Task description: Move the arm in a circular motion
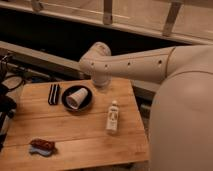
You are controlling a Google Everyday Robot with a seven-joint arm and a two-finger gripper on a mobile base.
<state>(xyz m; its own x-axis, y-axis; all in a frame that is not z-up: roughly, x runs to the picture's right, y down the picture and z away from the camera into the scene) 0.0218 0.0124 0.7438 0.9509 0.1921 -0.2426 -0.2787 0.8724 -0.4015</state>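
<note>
The cream-white arm (135,64) reaches in from the right, with a row of small dark holes along its side. It ends in a rounded joint (97,56) above the far edge of the wooden table (75,135). A short stub (102,80) drops from the joint in front of the table's far edge. A thick arm segment (182,120) fills the right side of the view. The gripper is the short stub below the joint.
On the table are a black plate (87,102) with a white cup (76,97) lying on it, a dark flat object (53,94), a small white bottle (113,117) and a brown and blue item (41,146). Dark gear and cables (7,102) are at the left edge. A railing (107,12) runs behind.
</note>
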